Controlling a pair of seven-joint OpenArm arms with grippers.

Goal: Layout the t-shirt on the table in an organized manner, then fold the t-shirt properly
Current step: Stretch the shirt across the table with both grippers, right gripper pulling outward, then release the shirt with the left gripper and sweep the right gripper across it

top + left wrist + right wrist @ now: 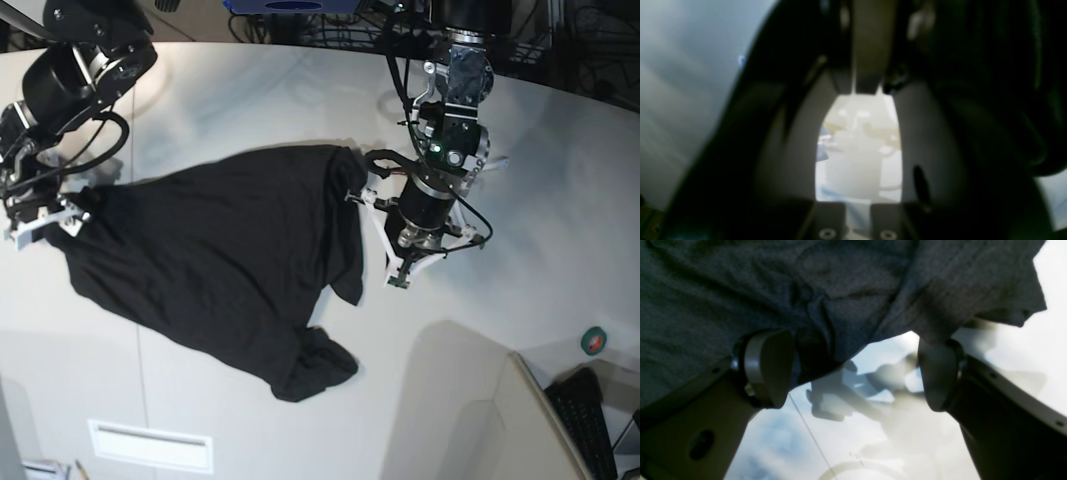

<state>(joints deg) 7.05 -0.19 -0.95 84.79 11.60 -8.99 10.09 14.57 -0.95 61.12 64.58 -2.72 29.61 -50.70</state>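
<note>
Basically t-shirt (pixel 220 260) stretches across table (pixel 560 200) between arms; right gripper (pixel 853 373) gapes at its edge, left gripper (pixel 400 275) closed, empty.

The shirt (pixel 225 255) sprawls over the middle-left of the bench (pixel 560 170), blocking low passes there, with a bunched lump at its lower tip. The right gripper (pixel 48 215) sits at its left edge, the left gripper (pixel 385 235) at its right edge, arms reaching in from the top. Bare bench lies open across the right side and lower left, except a white plate (pixel 150 445) at bottom left and a raised panel (pixel 480 410) at lower right.
</note>
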